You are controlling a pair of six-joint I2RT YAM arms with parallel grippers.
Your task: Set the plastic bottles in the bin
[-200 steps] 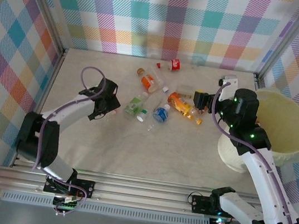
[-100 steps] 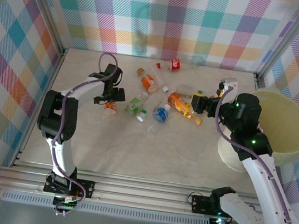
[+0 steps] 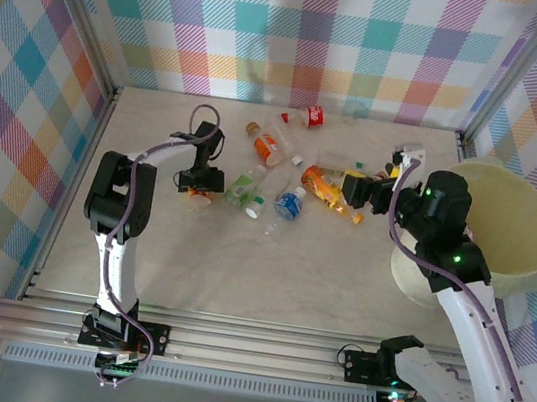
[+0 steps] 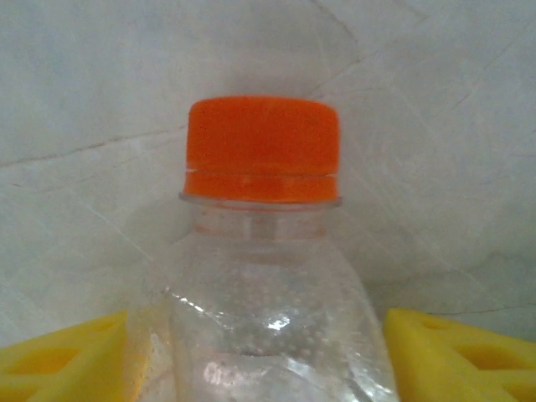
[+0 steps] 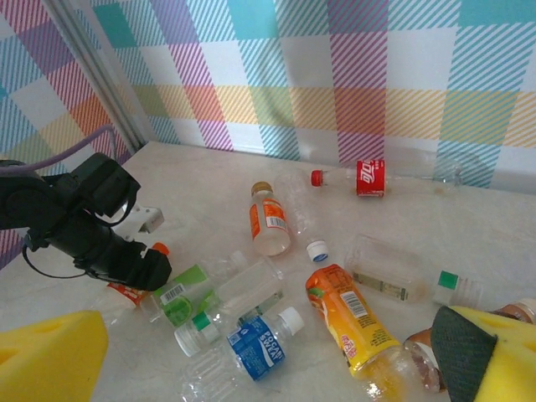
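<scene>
Several plastic bottles lie in the middle of the table: a red-label one, an orange-label one, a green-label one, a blue-label one and an orange juice one. My left gripper is down on a clear orange-capped bottle, its yellow fingers closing in on both of its sides. The same bottle's cap pokes out beside the black gripper. My right gripper hovers open above the juice bottle, holding nothing. The cream bin stands at the right.
Plaid walls close the table at the back and sides. A crushed clear bottle and a clear one with a white-and-blue cap lie among the others. Bare tabletop stretches in front of the bottles.
My left gripper swung toward the pile, settled over the orange-capped bottle and narrowed its jaws around it. The right arm barely shifted.
</scene>
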